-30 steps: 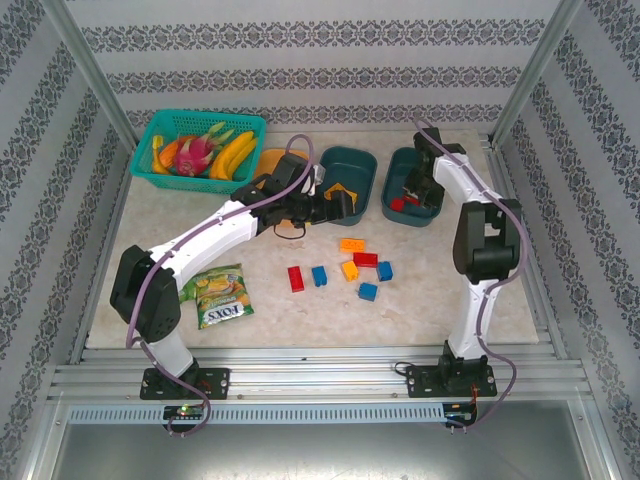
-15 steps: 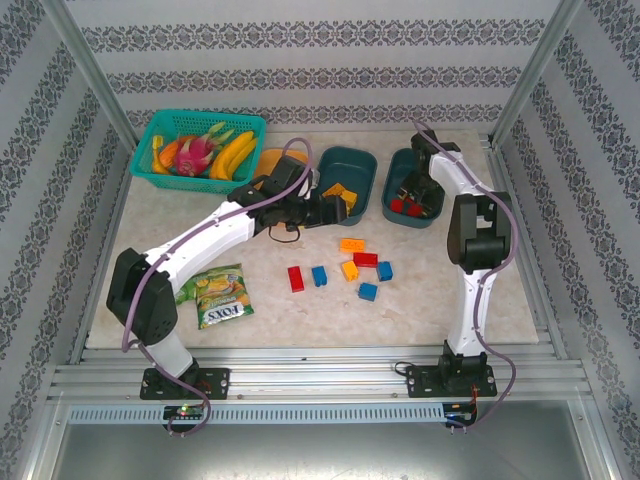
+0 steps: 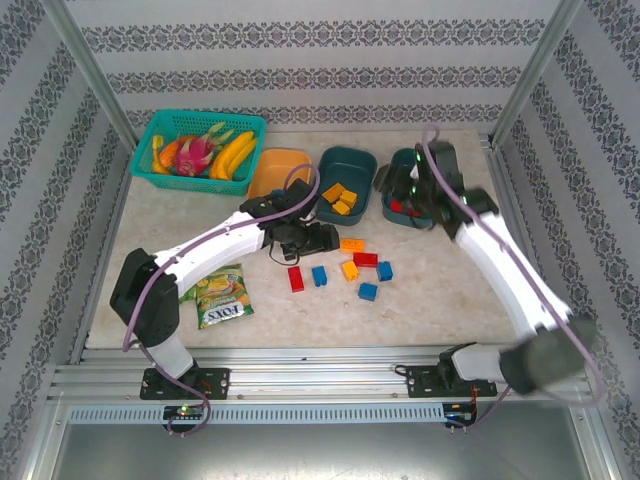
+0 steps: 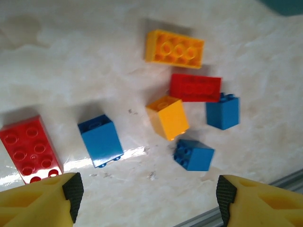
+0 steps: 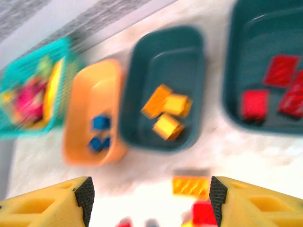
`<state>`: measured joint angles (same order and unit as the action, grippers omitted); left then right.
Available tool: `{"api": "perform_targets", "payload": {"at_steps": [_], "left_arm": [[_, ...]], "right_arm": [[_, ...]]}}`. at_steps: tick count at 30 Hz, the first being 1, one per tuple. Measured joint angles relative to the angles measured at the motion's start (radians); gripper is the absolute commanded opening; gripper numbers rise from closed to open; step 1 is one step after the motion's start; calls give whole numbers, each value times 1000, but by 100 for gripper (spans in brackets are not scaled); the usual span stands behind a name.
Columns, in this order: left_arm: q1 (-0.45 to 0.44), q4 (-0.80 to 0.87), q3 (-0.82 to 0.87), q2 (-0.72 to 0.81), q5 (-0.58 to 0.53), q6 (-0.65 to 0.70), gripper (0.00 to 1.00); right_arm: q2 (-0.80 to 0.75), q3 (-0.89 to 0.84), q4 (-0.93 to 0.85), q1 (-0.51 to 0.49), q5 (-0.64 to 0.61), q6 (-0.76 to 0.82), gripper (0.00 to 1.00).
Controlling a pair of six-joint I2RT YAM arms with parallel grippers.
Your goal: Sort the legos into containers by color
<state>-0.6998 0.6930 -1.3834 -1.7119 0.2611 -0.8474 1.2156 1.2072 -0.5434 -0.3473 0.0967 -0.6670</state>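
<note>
Seven small plastic bricks lie loose on the pale marbled tabletop (image 3: 180,215), near the middle of the top view. The left wrist view shows them closely. A flat orange-yellow brick (image 4: 174,47) is at the top, with a flat red brick (image 4: 195,87) just below it. An orange-yellow cube (image 4: 167,117) is at the centre, with three blue bricks (image 4: 101,140) around it. A long red brick (image 4: 30,149) lies at the lower left.

The left gripper (image 4: 147,194) hangs over this cluster. Its yellow fingers (image 4: 42,203) sit apart at the bottom corners of the frame, with nothing between them.

The right wrist view is blurred. The right gripper (image 5: 150,194) is at its bottom edge, fingers likewise spread and empty. Above it, the orange rounded plastic tub (image 5: 94,90) on the left holds blue bricks. The middle dark teal tub (image 5: 175,66) holds three orange-yellow bricks, and the right dark teal tub (image 5: 255,42) holds red ones.

In the top view, a teal mesh basket of fruit (image 3: 200,117) is at the upper left and a green snack packet (image 3: 218,297) at the lower left.
</note>
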Motion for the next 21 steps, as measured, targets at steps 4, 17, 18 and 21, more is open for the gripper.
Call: {"api": "perform_targets", "payload": {"at_steps": [4,17,18,21], "left_arm": [[-25,49,-24,-89,-20,-34,70],[-80,171,-146,-273,-110,-101,62],[-80,173,-147,-278,-114,-105,62],[-81,186,-153,-298,-129,-114,59]], "right_arm": [[-315,-346,69,-64,129,-12,74],[-669,-640,-14,-120,225,-169,76],[-658,-640,-14,-120,227,-169,76],[-612,-640,-12,-120,237,-168,76]]}}
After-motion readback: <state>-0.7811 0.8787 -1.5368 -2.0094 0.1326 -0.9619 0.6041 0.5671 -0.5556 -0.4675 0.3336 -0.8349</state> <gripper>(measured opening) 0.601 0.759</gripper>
